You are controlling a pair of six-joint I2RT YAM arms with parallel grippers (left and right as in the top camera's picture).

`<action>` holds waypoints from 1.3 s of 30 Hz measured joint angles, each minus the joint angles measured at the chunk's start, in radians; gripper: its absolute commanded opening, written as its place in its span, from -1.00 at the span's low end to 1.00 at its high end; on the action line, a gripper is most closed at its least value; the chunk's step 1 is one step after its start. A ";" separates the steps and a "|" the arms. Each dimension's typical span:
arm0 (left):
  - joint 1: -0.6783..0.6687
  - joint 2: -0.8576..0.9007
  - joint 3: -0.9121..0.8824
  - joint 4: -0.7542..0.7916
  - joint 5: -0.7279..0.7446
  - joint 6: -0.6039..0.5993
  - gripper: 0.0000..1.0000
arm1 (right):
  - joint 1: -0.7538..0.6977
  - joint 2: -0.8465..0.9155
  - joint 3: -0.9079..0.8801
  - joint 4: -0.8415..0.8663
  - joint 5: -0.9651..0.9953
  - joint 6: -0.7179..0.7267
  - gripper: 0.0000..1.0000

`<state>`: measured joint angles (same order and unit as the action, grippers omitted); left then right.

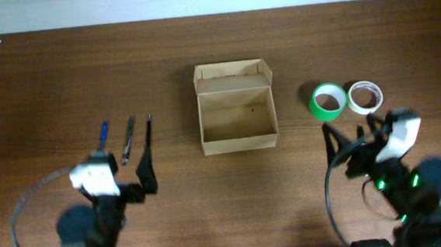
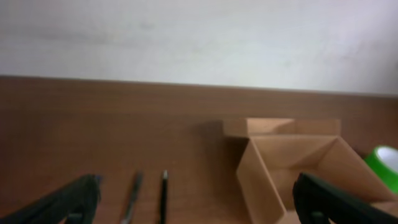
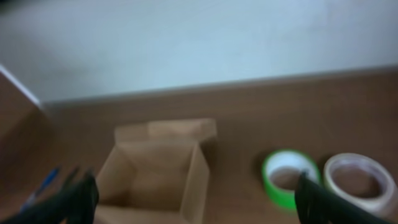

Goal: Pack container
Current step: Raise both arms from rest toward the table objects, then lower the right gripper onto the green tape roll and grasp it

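Right wrist, unlike left, shows a white tape roll (image 3: 360, 184) near the container (image 3: 200, 180).

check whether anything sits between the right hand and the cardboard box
nothing visible: only table lies between the right hand and the box. the green tape and white tape sit ahead of the hand, right of the box.

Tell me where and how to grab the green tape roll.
Grip the wall of the green roll from straight above, one finger in the hole, one outside. It lies flat, hole up, so the wall is the pinchable part. Take its left side: the white roll sits close on the right. The open right tool is nearest.
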<state>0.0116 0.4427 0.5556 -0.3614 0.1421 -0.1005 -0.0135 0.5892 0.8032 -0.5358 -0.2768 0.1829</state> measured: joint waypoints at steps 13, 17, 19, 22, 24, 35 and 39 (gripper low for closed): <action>0.138 0.900 0.728 -0.281 0.060 0.191 0.99 | -0.003 0.649 0.692 -0.479 0.056 -0.069 0.99; 0.167 1.061 0.812 -0.289 0.074 0.204 0.99 | -0.034 0.816 0.721 -0.523 0.117 -0.002 0.78; 0.171 1.112 0.817 -0.290 0.077 0.209 0.99 | -0.055 0.911 0.722 -0.532 0.135 0.029 0.68; 0.171 1.160 0.817 -0.296 0.083 0.213 0.98 | -0.085 1.041 0.722 -0.534 0.146 0.071 0.60; 0.171 1.184 0.817 -0.302 0.087 0.213 0.99 | -0.101 1.113 0.722 -0.534 0.143 0.085 0.49; 0.171 1.228 0.817 -0.304 0.088 0.213 0.99 | -0.116 1.332 0.721 -0.451 0.141 0.209 0.46; 0.171 1.228 0.817 -0.304 0.090 0.213 0.99 | -0.117 1.381 0.721 -0.445 0.164 0.269 0.47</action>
<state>0.1829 1.6711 1.3727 -0.6655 0.2325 0.1127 -0.1307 1.9697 1.5246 -0.9806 -0.1123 0.4519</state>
